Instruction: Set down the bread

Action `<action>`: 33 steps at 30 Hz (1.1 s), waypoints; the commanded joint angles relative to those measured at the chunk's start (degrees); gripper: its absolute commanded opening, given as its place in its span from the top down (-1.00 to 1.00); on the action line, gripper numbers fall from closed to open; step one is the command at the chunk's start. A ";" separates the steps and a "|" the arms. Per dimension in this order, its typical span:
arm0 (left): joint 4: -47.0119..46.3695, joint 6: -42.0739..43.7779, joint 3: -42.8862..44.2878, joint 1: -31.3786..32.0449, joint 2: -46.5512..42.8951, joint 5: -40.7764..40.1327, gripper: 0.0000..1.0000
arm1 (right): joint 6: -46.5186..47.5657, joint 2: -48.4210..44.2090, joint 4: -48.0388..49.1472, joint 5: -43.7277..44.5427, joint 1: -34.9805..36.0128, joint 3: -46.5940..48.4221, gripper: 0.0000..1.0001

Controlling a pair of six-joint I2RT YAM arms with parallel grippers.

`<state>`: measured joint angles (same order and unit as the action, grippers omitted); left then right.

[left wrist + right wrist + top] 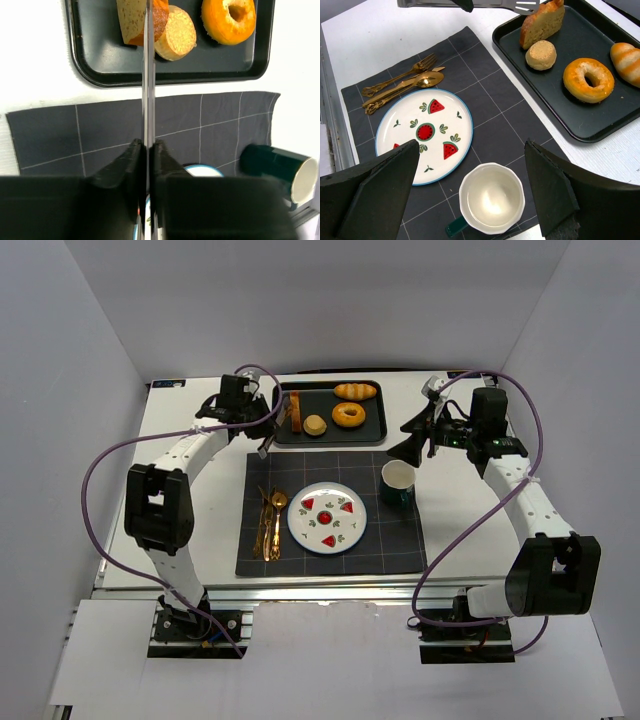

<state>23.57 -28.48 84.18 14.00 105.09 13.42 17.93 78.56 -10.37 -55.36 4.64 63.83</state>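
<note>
My right gripper [471,145] gapes empty above the mug [491,197], low in its view. My left gripper [146,150] is clamped on a thin spatula [148,75] whose blade runs up to the bread [132,17], propped on edge against a round cake [175,35] at the frame's top. Nudged sideways, the slice could topple or shove the cake. The tray [100,67] rim blocks a low drag, and the plate [425,132], left of centre, offers open room.

Picture edges crop the bread [131,20]; the roll [627,60] too.

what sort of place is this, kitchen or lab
Probably a lab test cell staged as a breakfast table: plain white walls box it in, and the left arm and right arm flank a placemat, plate and pastry tray.
</note>
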 commanded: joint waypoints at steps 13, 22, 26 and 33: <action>-3.09 3.25 -0.77 0.15 -8.50 1.26 1.00 | -0.79 -1.92 1.58 -1.42 -0.60 -0.11 -0.79; -1.23 4.37 -5.69 0.76 -15.54 4.76 1.00 | -0.54 -2.01 1.15 -1.51 -0.60 0.50 -0.79; 4.27 6.49 -10.18 2.48 -22.86 4.53 1.00 | 0.08 -2.36 0.53 -1.34 -0.69 0.68 -0.79; 11.36 1.32 -20.78 16.71 -38.64 -4.57 1.00 | 0.08 -2.03 -0.07 -0.98 -0.77 1.09 -0.79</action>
<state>31.52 -24.47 66.22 24.40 73.59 12.55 17.54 78.32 -10.41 -55.66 4.45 63.83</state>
